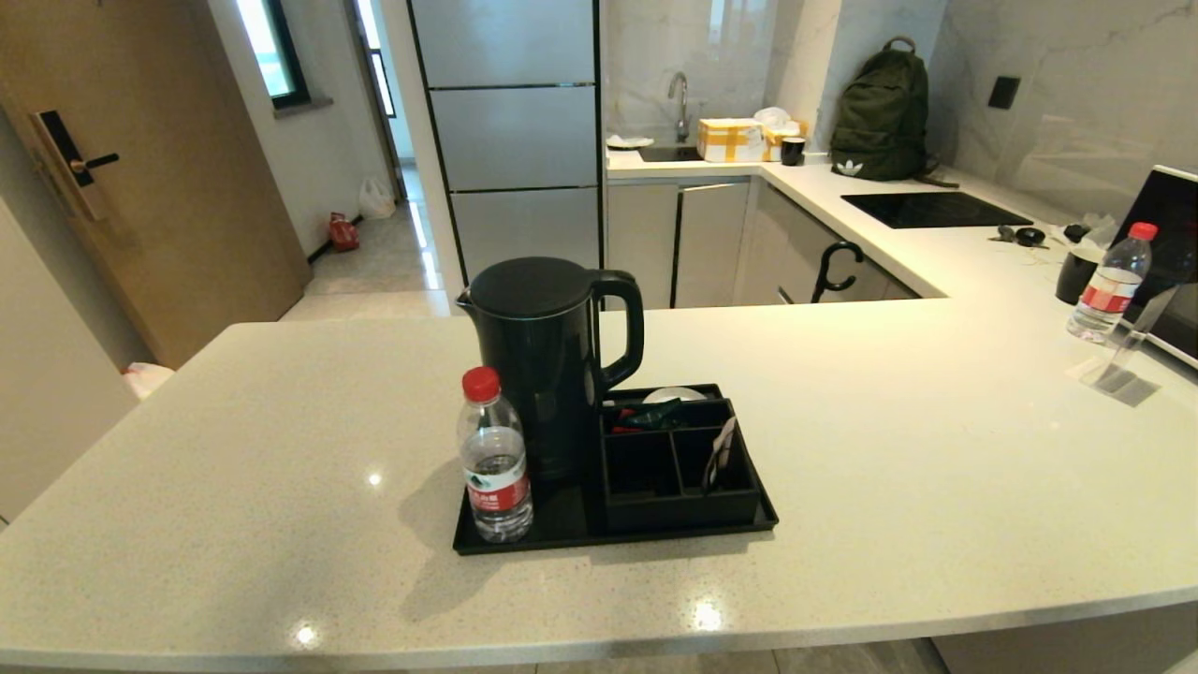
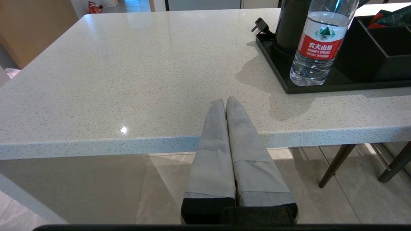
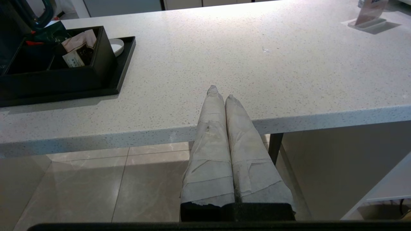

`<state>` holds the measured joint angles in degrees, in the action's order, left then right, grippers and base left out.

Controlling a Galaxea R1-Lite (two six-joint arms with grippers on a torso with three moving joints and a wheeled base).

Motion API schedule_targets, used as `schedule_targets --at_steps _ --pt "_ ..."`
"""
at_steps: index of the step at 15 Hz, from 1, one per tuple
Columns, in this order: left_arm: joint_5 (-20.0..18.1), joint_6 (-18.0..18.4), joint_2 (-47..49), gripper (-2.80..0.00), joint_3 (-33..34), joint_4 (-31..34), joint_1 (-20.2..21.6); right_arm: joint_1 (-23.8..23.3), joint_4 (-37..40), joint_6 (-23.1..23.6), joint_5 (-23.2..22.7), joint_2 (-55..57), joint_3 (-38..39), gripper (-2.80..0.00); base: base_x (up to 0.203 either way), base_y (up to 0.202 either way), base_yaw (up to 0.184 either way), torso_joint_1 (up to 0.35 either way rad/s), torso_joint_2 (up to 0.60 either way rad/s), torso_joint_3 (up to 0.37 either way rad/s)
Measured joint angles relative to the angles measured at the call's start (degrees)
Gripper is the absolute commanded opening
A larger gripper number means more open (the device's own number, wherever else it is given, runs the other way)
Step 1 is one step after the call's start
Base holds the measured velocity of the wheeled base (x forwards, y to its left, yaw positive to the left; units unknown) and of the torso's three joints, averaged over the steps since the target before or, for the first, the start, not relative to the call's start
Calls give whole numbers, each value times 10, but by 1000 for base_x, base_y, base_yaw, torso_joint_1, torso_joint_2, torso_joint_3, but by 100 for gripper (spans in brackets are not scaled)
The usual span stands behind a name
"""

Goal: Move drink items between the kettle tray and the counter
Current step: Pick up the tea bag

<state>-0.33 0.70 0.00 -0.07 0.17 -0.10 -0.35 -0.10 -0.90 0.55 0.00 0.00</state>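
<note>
A clear water bottle (image 1: 494, 459) (image 2: 318, 45) with a red cap and red-and-white label stands upright on the front left corner of the black kettle tray (image 1: 562, 532) (image 2: 276, 72) (image 3: 123, 67). The beige sachet (image 1: 719, 453) (image 3: 77, 53) leans in the front right compartment of the black box (image 1: 676, 505) on that tray. The pale speckled counter (image 1: 889, 449) (image 2: 144, 70) (image 3: 257, 57) carries the tray. My left gripper (image 2: 224, 100) is shut and empty, low at the counter's near edge, left of the tray. My right gripper (image 3: 221, 92) is shut and empty, at the near edge right of the tray. Neither arm shows in the head view.
A tall black kettle (image 1: 543, 365) stands behind the bottle on the tray, with red and green packets (image 1: 646, 417) in the back of the box and a white dish (image 1: 674, 394) behind it. A second bottle (image 1: 1111, 283), a clear stand (image 1: 1128, 360) and a screen sit far right.
</note>
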Motion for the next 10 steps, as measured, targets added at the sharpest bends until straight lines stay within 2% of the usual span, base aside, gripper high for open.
schedule_targets --at_steps 4,6,8,10 --pt "0 0 0 -280 0 0 0 0 -1 -1 2 0 -3 -280 0 0 0 0 0 0" --pt "0 0 0 -280 0 0 0 0 12 -16 2 15 -61 -280 0 0 0 0 0 0" --pt "0 0 0 -280 0 0 0 1 55 -50 0 59 -198 -280 0 0 0 0 0 0" --pt "0 0 0 -280 0 0 0 6 144 -81 -14 130 -391 -280 0 0 0 0 0 0"
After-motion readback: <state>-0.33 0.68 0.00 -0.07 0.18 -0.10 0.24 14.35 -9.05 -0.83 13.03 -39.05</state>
